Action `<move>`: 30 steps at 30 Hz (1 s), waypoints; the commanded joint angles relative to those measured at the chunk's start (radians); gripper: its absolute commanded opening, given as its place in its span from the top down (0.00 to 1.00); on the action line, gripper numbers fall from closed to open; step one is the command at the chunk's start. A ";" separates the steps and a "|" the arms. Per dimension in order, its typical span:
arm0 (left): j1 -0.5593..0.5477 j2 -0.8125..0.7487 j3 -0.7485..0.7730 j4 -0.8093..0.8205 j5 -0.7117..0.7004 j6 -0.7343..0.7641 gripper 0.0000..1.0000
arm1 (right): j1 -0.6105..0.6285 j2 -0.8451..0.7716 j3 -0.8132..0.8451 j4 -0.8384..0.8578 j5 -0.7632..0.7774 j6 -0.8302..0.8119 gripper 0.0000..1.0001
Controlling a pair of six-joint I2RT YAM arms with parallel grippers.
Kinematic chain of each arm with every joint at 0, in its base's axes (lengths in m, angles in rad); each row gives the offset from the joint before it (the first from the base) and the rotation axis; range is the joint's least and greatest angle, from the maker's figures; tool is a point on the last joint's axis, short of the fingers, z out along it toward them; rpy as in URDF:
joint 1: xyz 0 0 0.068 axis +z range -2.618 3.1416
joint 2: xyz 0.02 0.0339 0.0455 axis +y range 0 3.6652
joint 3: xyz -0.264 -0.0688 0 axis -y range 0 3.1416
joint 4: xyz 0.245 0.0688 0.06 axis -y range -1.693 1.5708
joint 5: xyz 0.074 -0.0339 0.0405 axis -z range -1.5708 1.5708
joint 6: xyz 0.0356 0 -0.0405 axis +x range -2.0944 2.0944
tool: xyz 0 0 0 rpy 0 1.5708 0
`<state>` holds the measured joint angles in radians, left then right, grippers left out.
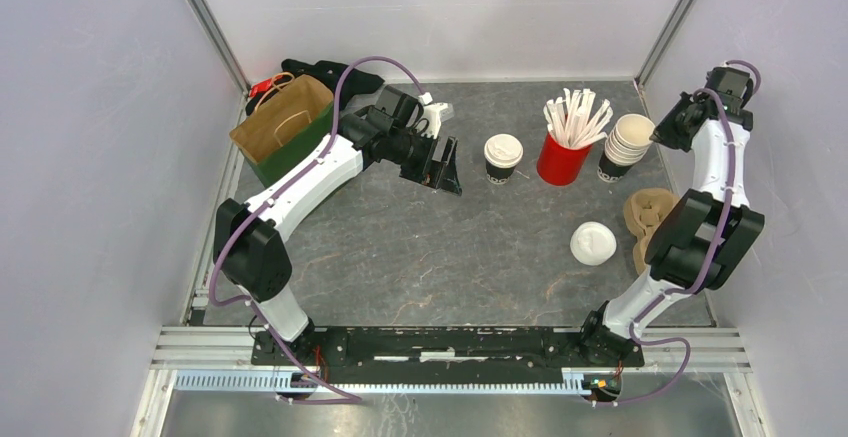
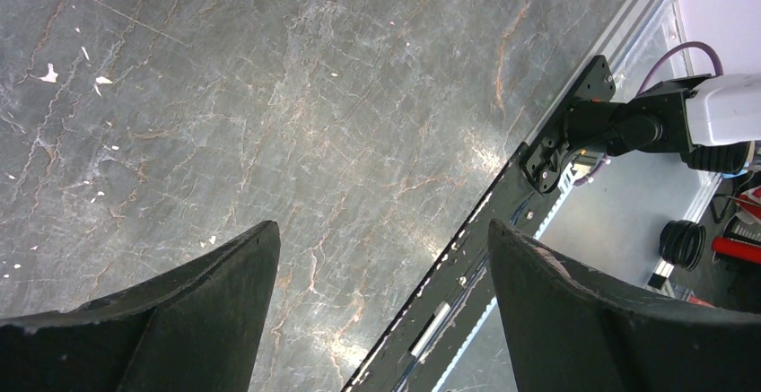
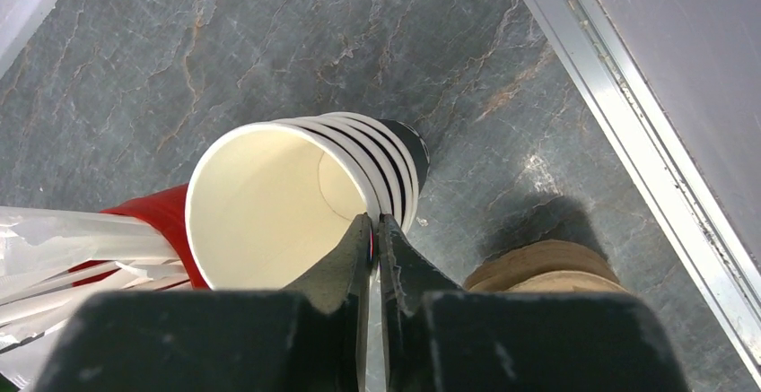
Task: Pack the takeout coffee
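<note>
Surface: grey marbled table (image 1: 400,247), pale walls on three sides, aluminium rails at the corners.

Takeout coffee cup (image 1: 502,157): one in view, dark with a white lid, upright at the back middle of the table. It stands just left of a red cup (image 1: 560,162) stuffed with wrapped straws. Nothing touches it.

Left gripper (image 1: 445,162): fingers spread wide and holding nothing, raised over bare table. It sits between the brown paper bag (image 1: 283,122) at the back left and the lidded cup, apart from both.

Right gripper (image 3: 374,222): fingers pressed almost together, pinching the rim of the top cup in the stack of lidless cups (image 3: 269,204). One finger is inside the rim, the other outside. The stack leans at the back right, close to the red cup.

Also noted: a stack of white lids stands towards the right, and a cardboard carrier (image 1: 648,215) is just beyond it by the right arm.
</note>
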<state>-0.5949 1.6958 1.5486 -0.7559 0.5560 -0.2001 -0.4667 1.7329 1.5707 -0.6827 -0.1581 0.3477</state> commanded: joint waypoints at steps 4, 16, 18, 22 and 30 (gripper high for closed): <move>0.006 -0.002 0.037 0.005 0.022 0.027 0.09 | 0.005 0.025 0.065 0.009 -0.017 0.009 0.99; 0.004 0.009 0.055 -0.004 0.028 0.026 0.08 | 0.003 -0.013 0.094 -0.034 -0.052 0.007 1.00; 0.004 0.001 0.046 -0.003 0.028 0.022 0.08 | 0.017 -0.048 0.099 0.005 -0.019 -0.004 1.00; 0.004 0.000 0.036 -0.005 0.030 0.018 0.08 | 0.002 -0.001 0.140 -0.073 -0.056 -0.011 1.00; 0.004 0.040 0.090 -0.027 0.038 0.027 0.08 | 0.038 0.030 0.240 -0.159 0.033 -0.058 1.00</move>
<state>-0.5949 1.7088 1.5707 -0.7784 0.5613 -0.2001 -0.4412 1.7344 1.7321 -0.7914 -0.1371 0.3328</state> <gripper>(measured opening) 0.915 0.010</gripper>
